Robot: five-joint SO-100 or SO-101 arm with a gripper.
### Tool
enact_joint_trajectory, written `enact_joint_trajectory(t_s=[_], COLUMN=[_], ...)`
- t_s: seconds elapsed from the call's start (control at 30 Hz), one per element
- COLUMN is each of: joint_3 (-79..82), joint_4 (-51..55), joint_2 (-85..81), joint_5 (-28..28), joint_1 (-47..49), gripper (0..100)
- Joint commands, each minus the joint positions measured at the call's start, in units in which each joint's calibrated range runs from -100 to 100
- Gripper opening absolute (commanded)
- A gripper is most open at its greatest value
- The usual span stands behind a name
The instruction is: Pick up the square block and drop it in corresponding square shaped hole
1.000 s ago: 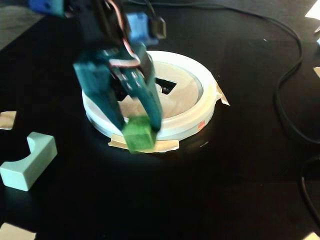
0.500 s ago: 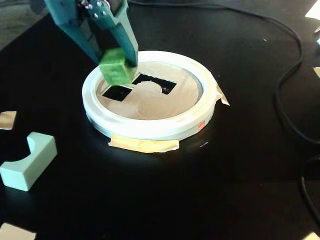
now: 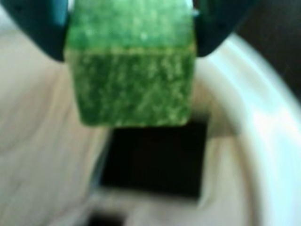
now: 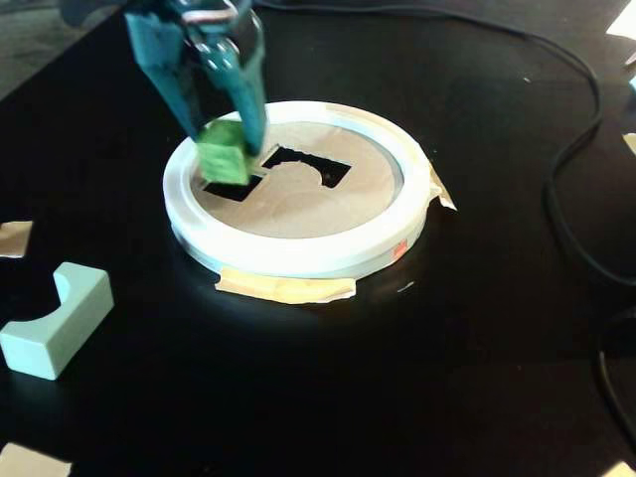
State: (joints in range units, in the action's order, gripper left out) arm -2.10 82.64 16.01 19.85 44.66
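A: Taking the white round sorter ring as the landmark in the fixed view, what lies furthest left of it?

B: A scrap of tan paper at the frame edge, and below it a pale mint block with a curved notch cut into one long side, smooth and matte, lying well apart from the ring on the black tabletop.

A: And over the ring itself?

B: The teal plastic two-finger gripper comes down above the ring's left part. Its jaws are closed on the green square block, one finger on each side face. The block has a speckled, slightly grainy surface and crisp edges.

A: Where does the block sit relative to the opening?

B: It hangs off the surface, just above the square cut-out in the flat tan cardboard-like lid inside the ring. In the wrist view the green block fills the upper centre between the dark teal fingers, and the black square hole shows directly below it, its edges straight. That view is blurred.

A: Further right?

B: A second dark cut-out with a curved edge in the lid, then strips of beige masking tape at the ring's lower rim and right rim. A black cable loops across the tabletop right of the ring.
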Motion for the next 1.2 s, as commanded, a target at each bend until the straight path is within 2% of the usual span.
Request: enact_joint_trajectory(t_s=[0.0,0.23,0.3,0.47,0.5,0.6,0.77,0.93,1.17], joint_3=[-5.1,-5.19,-5.19,-5.19,-5.28,-5.28,-4.28,-5.19,-5.19], joint_4=[-4.41,-4.41,-4.41,-3.41,-3.21,-3.11,-2.51,7.73,7.73], joint_2=[2.76,5.0,5.0,3.92,3.74,3.56,-2.17,-9.42,-10.41], joint_5=[0.39,0.34,0.34,0.24,0.2,0.2,0.2,0.2,-0.2], joint_1=[2.41,2.54,2.54,2.54,2.54,2.79,4.78,3.91,3.16], gripper=[35,35,39,74,87,99,100,100,100])
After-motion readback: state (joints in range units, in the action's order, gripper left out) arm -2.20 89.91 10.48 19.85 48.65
